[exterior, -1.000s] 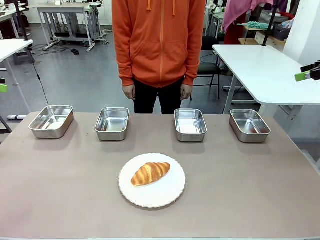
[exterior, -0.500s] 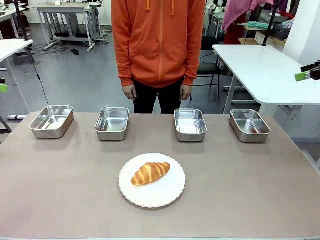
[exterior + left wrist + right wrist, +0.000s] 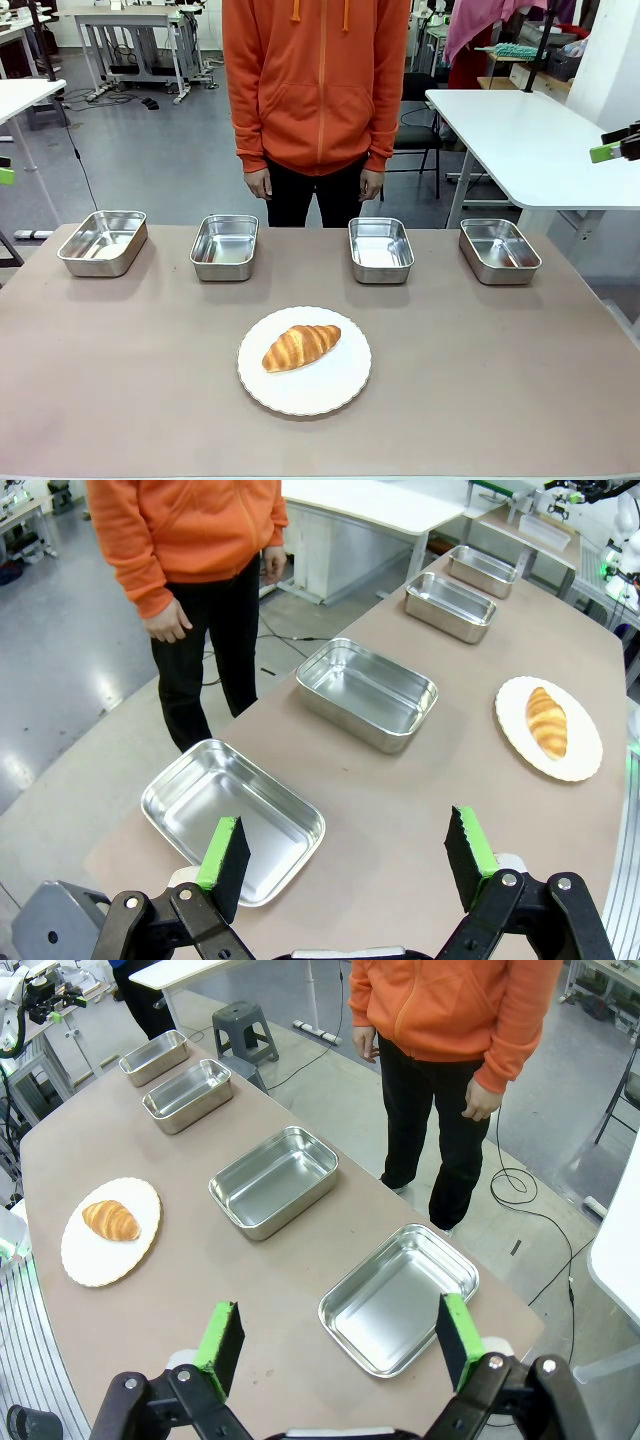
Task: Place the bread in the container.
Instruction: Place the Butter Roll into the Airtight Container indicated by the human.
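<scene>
Item: 1 croissant [image 3: 301, 347], golden-brown, crescent-shaped, with a ridged, glossy crust that is paler along the folds. Location: it lies flat on the round white plate [image 3: 330, 392], a little left of the plate's centre, both tips inside the rim. Handling, as I judge it: light, soft within, flaky and easily crushed, and the glaze is possibly a touch slick. A gentle pinch across the thick middle looks safer than taking a thin tip, which could tear or let it swing. Destination: 1 of 4 alike shallow steel trays, all empty, in a row beyond the plate: outer-left tray [image 3: 103, 242], inner-left tray [image 3: 224, 247], inner-right tray [image 3: 381, 249], outer-right tray [image 3: 499, 250]. The 2 inner trays stand nearest the plate; I cannot tell which tray is meant. Left gripper [image 3: 347, 848]: jaws spread wide, nothing between the green pads, well apart from the plate on its left side. Right gripper [image 3: 337, 1340]: likewise spread wide and empty, well apart from the plate on its right side.
</scene>
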You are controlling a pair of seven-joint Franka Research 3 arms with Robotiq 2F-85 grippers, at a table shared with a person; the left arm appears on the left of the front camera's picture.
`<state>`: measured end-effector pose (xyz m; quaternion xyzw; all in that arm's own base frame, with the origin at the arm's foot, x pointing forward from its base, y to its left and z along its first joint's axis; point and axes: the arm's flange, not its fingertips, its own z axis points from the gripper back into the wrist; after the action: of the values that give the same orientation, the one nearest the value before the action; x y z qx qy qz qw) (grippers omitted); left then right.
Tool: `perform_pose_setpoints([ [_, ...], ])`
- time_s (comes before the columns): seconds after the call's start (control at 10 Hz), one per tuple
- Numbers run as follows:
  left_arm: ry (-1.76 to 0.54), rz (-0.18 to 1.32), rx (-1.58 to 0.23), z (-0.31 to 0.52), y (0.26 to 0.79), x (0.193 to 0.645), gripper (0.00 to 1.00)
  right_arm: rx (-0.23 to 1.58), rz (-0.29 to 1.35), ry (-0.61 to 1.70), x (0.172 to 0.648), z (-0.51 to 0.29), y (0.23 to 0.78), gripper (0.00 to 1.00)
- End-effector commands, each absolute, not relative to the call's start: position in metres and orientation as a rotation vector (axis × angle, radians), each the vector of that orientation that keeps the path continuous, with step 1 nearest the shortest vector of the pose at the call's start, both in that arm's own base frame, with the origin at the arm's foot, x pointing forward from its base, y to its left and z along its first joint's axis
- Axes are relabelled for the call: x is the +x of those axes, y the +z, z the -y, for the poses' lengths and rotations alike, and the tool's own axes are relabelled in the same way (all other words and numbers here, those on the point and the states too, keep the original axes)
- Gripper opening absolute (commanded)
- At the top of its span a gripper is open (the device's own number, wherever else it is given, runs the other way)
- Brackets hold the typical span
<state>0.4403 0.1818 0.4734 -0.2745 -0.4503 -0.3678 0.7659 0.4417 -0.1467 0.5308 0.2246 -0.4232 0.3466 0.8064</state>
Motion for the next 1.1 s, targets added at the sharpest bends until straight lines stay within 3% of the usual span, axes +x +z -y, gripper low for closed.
perform_pose_setpoints([
  [0.0,-0.811,0.993,-0.600,-0.1830,0.4746,0.4385,1.00,0.485,0.918,0.744,0.4415,0.1457,0.5330,1.00],
  [1.0,-0.811,0.993,-0.600,-0.1830,0.4746,0.4385,1.00,0.485,0.918,0.744,0.4415,0.1457,0.5330,1.00],
])
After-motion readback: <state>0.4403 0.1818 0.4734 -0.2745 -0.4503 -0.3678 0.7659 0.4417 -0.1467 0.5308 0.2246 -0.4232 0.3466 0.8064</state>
